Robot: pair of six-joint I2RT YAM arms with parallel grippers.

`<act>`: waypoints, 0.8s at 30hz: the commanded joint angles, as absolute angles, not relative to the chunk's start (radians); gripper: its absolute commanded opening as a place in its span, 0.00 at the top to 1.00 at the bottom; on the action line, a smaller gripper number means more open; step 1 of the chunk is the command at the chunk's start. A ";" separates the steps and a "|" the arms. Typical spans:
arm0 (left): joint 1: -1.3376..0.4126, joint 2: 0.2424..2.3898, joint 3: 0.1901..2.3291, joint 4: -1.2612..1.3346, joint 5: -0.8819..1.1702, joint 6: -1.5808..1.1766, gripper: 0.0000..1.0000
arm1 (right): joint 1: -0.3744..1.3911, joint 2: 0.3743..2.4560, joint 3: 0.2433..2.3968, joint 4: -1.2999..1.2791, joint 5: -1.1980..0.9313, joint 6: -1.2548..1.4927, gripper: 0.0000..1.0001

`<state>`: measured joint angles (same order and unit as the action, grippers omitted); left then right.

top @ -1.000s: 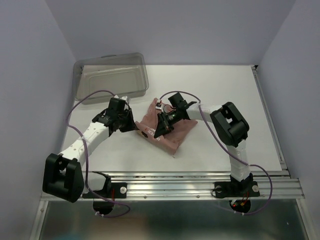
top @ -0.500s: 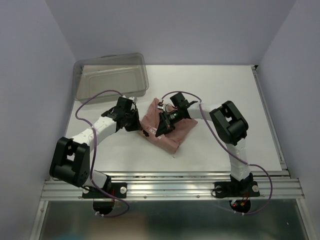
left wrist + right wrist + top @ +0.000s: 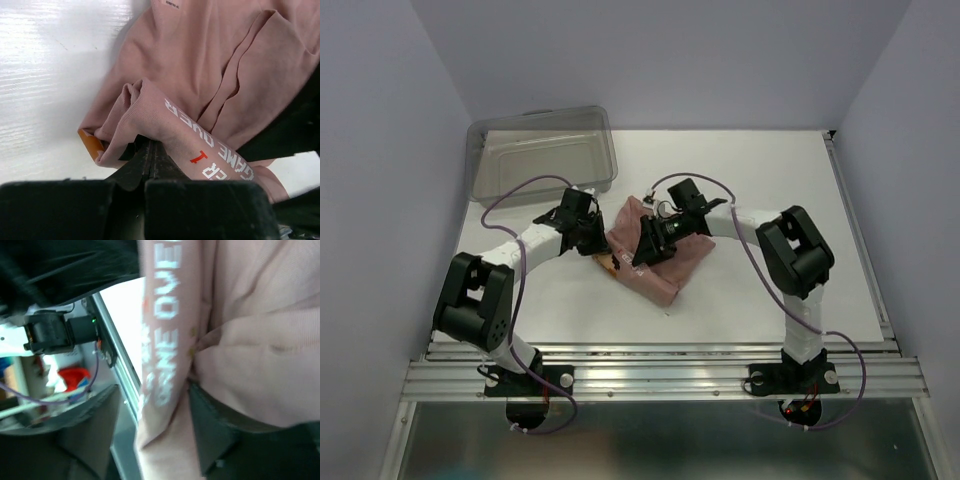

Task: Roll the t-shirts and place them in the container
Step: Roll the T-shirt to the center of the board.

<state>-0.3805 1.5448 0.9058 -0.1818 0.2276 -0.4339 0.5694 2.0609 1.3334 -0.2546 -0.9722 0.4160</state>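
The dusty-pink t-shirt (image 3: 670, 262) lies partly rolled in the middle of the table, its white print running along the rolled fold (image 3: 200, 150). My left gripper (image 3: 596, 238) is at the shirt's left edge. It is shut (image 3: 151, 146), with its tips tucked under the rolled fold; whether any cloth is pinched does not show. My right gripper (image 3: 648, 246) is over the middle of the shirt. Its jaws stand open (image 3: 152, 390), and a band of printed cloth (image 3: 162, 340) hangs loose between the fingers (image 3: 215, 435).
A clear grey plastic bin (image 3: 542, 150) stands at the back left, close behind the left arm. An orange patch (image 3: 91, 144) of the shirt shows at its near left corner. The white table (image 3: 800, 200) extends to the right, and a metal rail (image 3: 670, 372) runs along the near edge.
My right gripper has opened and let go of the fold. My left arm has swung forward and right, bringing its shut gripper against the shirt's left edge.
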 commanded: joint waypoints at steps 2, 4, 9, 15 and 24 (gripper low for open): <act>-0.385 1.560 0.960 -0.135 0.236 -0.442 1.00 | 0.565 1.824 1.229 -0.248 -0.769 0.368 0.31; -0.387 1.566 0.963 -0.133 0.238 -0.442 1.00 | 0.575 1.766 1.184 -0.249 -0.717 0.356 0.29; -0.385 1.578 0.973 -0.135 0.239 -0.440 1.00 | 0.659 1.541 1.036 -0.244 -0.427 0.284 0.21; -0.385 1.586 0.980 -0.141 0.235 -0.436 1.00 | 0.833 1.440 0.894 -0.215 -0.155 0.226 0.16; -0.385 1.589 0.986 -0.150 0.227 -0.434 1.00 | 0.913 1.479 0.871 -0.204 -0.019 0.195 0.15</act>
